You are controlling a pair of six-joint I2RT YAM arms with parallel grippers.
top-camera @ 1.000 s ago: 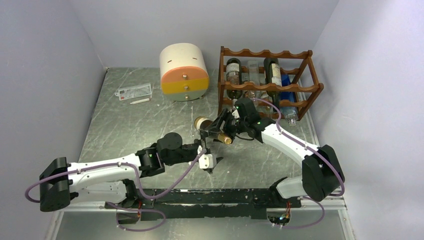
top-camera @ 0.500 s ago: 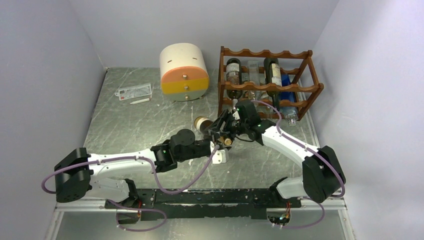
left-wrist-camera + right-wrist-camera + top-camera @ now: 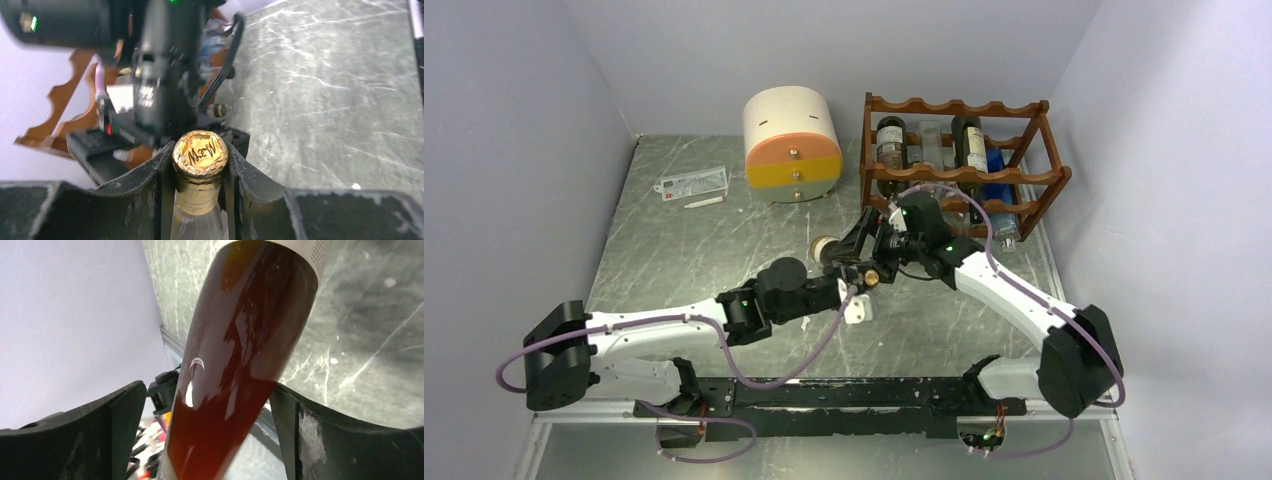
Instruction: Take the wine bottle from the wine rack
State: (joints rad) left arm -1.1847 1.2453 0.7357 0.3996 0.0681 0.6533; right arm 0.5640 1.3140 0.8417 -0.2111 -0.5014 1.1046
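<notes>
Tabletop [image 3: 684, 250] grey and veined, walls [image 3: 514, 120] pale lilac.

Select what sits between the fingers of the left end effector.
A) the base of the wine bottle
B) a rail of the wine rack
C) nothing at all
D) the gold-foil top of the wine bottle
D: in the left wrist view, the gold-foil top of the wine bottle stands between the two fingers of the left end effector, which close in on both its sides.
</notes>
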